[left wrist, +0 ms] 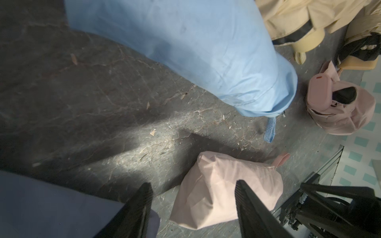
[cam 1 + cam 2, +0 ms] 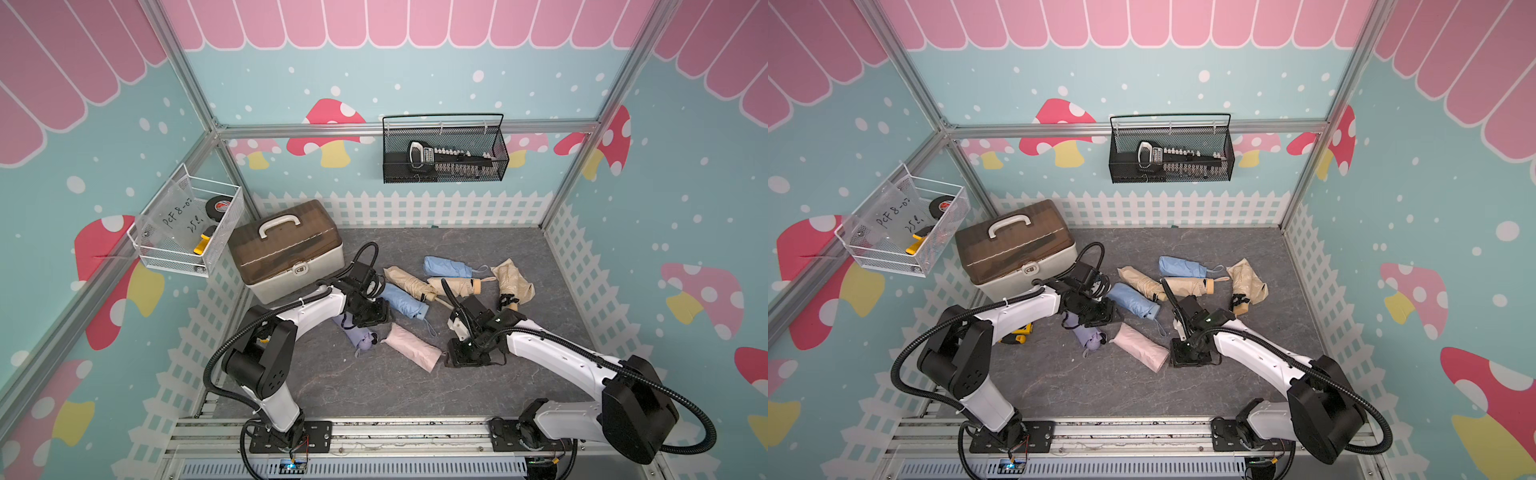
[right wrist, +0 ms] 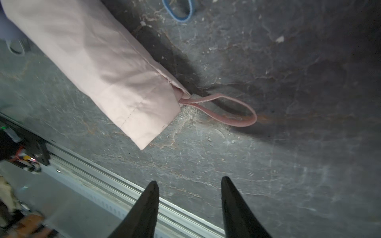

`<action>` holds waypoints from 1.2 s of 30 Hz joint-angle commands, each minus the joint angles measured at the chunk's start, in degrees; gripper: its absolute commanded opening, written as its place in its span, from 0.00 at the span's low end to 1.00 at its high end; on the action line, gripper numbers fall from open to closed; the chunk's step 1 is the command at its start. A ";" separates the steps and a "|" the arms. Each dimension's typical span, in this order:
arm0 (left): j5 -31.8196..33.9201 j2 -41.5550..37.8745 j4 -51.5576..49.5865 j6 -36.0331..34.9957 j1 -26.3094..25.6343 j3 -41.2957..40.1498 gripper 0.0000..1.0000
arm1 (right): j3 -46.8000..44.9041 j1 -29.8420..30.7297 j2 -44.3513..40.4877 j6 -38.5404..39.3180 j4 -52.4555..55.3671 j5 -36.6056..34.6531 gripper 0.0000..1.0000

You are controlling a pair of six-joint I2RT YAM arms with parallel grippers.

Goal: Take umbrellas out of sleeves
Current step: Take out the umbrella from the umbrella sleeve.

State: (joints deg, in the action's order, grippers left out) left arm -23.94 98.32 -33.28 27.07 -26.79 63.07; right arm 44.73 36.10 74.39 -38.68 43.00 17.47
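A pink sleeve (image 2: 411,351) (image 3: 92,61) lies on the grey floor with an umbrella inside. Its pink wrist loop (image 3: 226,111) trails out of the open end. My right gripper (image 3: 190,180) (image 2: 451,359) stands open and empty just short of that end, apart from the loop. My left gripper (image 1: 193,184) (image 2: 376,322) is open over the sleeve's closed end (image 1: 216,195), beside a lilac umbrella (image 2: 359,338). A blue sleeve (image 2: 403,301) (image 1: 206,51) holds another umbrella. One bare blue umbrella (image 2: 449,266), three beige umbrellas (image 2: 409,282) (image 2: 455,286) (image 2: 513,278) and a pink umbrella (image 1: 340,107) lie nearby.
A brown-lidded toolbox (image 2: 286,249) stands at the back left of the floor. A white wire basket (image 2: 187,228) hangs on the left wall and a black mesh basket (image 2: 444,153) on the back wall. A yellow-and-black tool (image 2: 1017,334) lies under the left arm. A metal rail (image 2: 374,432) runs along the front.
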 commanded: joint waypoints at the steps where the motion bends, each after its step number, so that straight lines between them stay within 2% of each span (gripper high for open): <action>1: 0.24 0.99 -0.08 -1.92 -0.57 2.25 0.63 | -3.48 -1.69 -1.17 -2.89 -4.89 5.22 0.45; 7: -1.52 2.96 0.14 -1.79 -1.59 3.01 0.63 | -10.73 -5.22 -0.27 -5.96 -18.81 13.86 0.45; 10: -2.06 3.55 0.20 -1.76 -2.09 3.04 0.63 | -14.85 -6.00 -2.12 -9.51 -26.76 15.47 0.44; 15: -2.61 3.88 0.04 -1.64 -2.63 1.99 0.57 | -19.14 -6.23 -0.90 -13.35 -36.66 17.52 0.41; 26: -6.65 6.21 0.24 -1.44 -2.80 -0.04 0.55 | -23.23 -6.30 -1.64 -16.05 -44.91 17.52 0.43; 32: -7.44 8.11 0.92 -1.37 -3.16 -0.82 0.36 | -23.92 -6.32 0.00 -17.24 -49.05 18.32 0.42; 36: -6.15 8.29 1.20 -1.43 -3.27 -1.41 0.34 | -23.75 -6.30 -0.48 -17.69 -50.17 17.43 0.41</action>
State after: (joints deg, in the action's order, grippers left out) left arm -31.09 105.01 -31.14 26.74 -29.50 63.24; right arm 21.04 30.00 73.89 -54.94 -4.71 35.24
